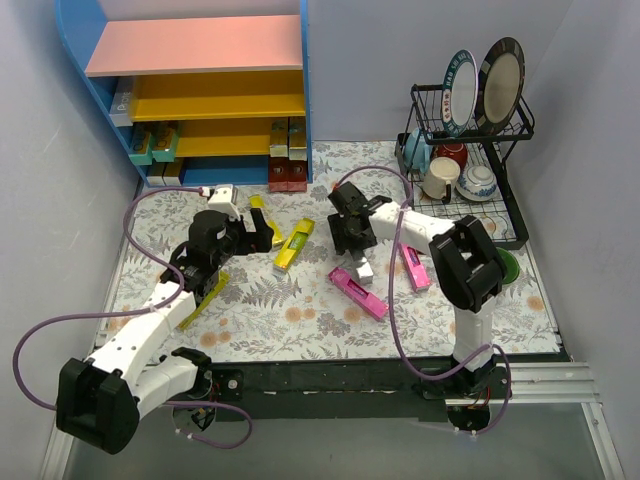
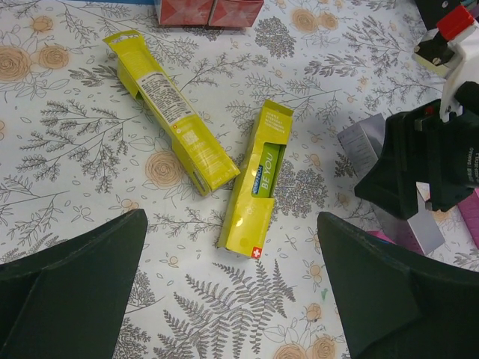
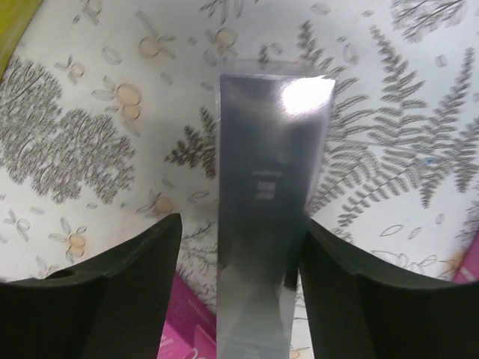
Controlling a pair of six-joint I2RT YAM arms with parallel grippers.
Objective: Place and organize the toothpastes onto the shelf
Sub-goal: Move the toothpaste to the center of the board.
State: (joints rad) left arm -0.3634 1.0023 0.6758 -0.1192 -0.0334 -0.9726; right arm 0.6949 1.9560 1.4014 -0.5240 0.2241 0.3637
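Note:
The shelf (image 1: 200,45) stands at the back left, with a few toothpastes on its lower boards (image 1: 155,143) and dark red ones (image 1: 287,175) at its foot. Two yellow toothpastes (image 2: 172,112) (image 2: 257,179) lie on the cloth under my left gripper (image 2: 232,292), which hangs open above them. My right gripper (image 3: 239,277) straddles a silver toothpaste box (image 3: 266,194). The right finger touches the box and a gap shows on the left side. A magenta box (image 3: 191,321) lies beneath it. In the top view, two magenta boxes (image 1: 357,292) (image 1: 414,266) lie near the right arm.
A black wire dish rack (image 1: 470,150) with plates, cups and bowls fills the back right. A third yellow box (image 1: 205,300) lies partly under the left arm. Purple cables loop over both arms. Grey walls close in both sides.

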